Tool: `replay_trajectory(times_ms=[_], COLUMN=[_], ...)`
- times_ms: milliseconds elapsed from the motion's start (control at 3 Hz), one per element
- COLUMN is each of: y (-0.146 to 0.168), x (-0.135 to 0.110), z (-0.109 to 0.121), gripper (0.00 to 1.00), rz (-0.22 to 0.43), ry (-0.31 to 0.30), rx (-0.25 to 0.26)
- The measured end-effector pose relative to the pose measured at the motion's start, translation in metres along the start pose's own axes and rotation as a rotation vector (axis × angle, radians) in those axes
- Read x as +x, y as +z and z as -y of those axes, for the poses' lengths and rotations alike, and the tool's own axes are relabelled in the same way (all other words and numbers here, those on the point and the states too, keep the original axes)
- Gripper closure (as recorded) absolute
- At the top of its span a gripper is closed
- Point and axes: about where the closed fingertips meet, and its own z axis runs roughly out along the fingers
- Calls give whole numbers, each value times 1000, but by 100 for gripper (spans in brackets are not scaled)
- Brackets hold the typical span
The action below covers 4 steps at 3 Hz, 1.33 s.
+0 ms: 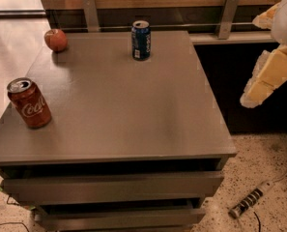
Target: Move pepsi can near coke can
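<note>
The pepsi can is dark blue with a silver top and stands upright at the far middle of the grey table. The coke can is red with white lettering and stands upright near the table's front left edge. The two cans are far apart. My gripper, pale yellow, hangs in the air off the table's right side, well to the right of the pepsi can and touching nothing.
A red apple sits at the table's far left corner. Two metal brackets rise along the wooden back wall. Drawers sit below the tabletop. A power strip lies on the speckled floor at the right.
</note>
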Motion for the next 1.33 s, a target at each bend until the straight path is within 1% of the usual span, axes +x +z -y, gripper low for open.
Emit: replay_trajectory(times_ms=[333,667,1000,1333], y=[14,25,28,29], x=[-23,-50,-87,-87], z=[25,49,81,78], gripper=[0,0,0,0], rz=[198,412,584,577], ry=[114,217,282,277], rx=[49,89,147,141])
